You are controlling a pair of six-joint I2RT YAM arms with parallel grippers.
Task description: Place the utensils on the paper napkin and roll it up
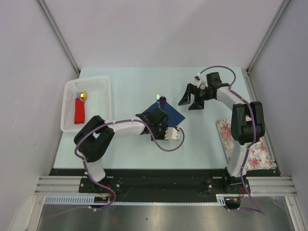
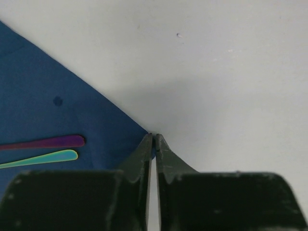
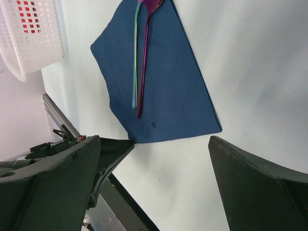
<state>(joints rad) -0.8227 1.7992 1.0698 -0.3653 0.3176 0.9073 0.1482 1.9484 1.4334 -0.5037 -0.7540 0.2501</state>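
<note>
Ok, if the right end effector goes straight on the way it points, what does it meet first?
Likely the near edge of the navy-blue square paper napkin, past bare table; depth is uncertain.

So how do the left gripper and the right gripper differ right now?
The left gripper is shut, its tips pinching a corner of the paper napkin. The right gripper is wide open and holds nothing. The left gripper sits right at the napkin's edge, while the right gripper hangs off to one side, apart from it. Both have dark fingers.
</note>
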